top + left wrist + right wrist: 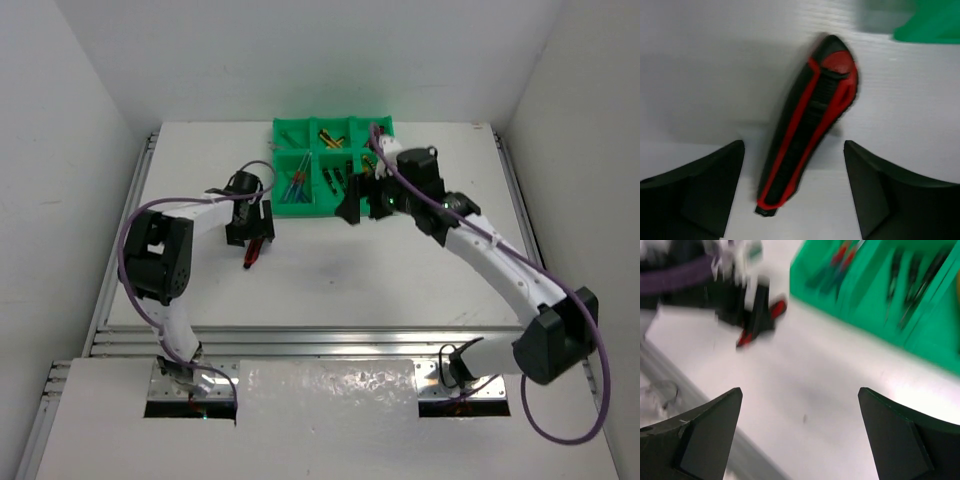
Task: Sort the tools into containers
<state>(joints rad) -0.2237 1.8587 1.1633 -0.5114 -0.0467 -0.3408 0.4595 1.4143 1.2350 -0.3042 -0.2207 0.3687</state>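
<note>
A: The left hand [794, 155] is nearest, its fingers [705, 185] spread wide, gripping nothing.
B: And the tool?
A: A red-black utility knife [810, 130] lies flat on the table [705, 75] between them, slanted, touching neither.
B: Then I'd square the wrist to the handle and close across its middle.
A: The green tray [300, 208] waits beyond the fingertips. The right hand [800, 400] is released and empty, with the tray just ahead of it
</note>
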